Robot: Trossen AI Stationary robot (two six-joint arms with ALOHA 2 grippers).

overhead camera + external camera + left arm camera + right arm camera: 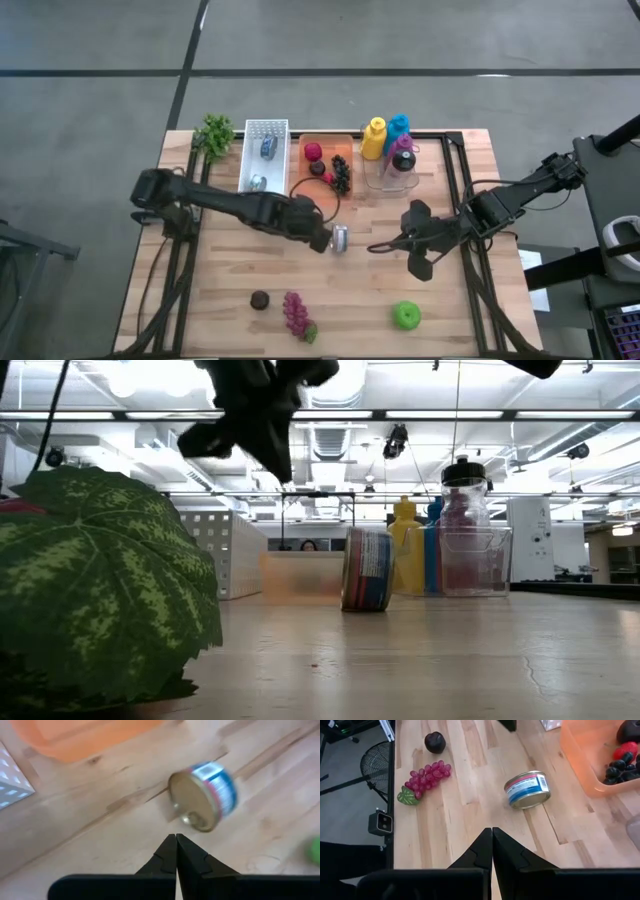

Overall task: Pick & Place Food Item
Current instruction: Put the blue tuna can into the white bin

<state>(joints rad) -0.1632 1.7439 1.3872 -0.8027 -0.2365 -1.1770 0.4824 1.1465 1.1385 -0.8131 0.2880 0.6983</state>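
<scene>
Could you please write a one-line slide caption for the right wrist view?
Right gripper, fingers shut, hovers over the wooden table facing a tipped can, with grapes beyond.

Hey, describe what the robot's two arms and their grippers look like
Both arms are dark, nearly black, built of jointed segments. A thin black cable loops beside the left arm. The left gripper and right gripper each end in two flat, tapered black fingers, without visible markings.

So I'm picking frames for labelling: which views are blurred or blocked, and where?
Left wrist view: the tin can is smeared by blur. Low view: a big out-of-focus grape leaf fills the left foreground, and bright ceiling strip lights glare behind. Right wrist view: sharp on the can and the purple grapes.
</scene>
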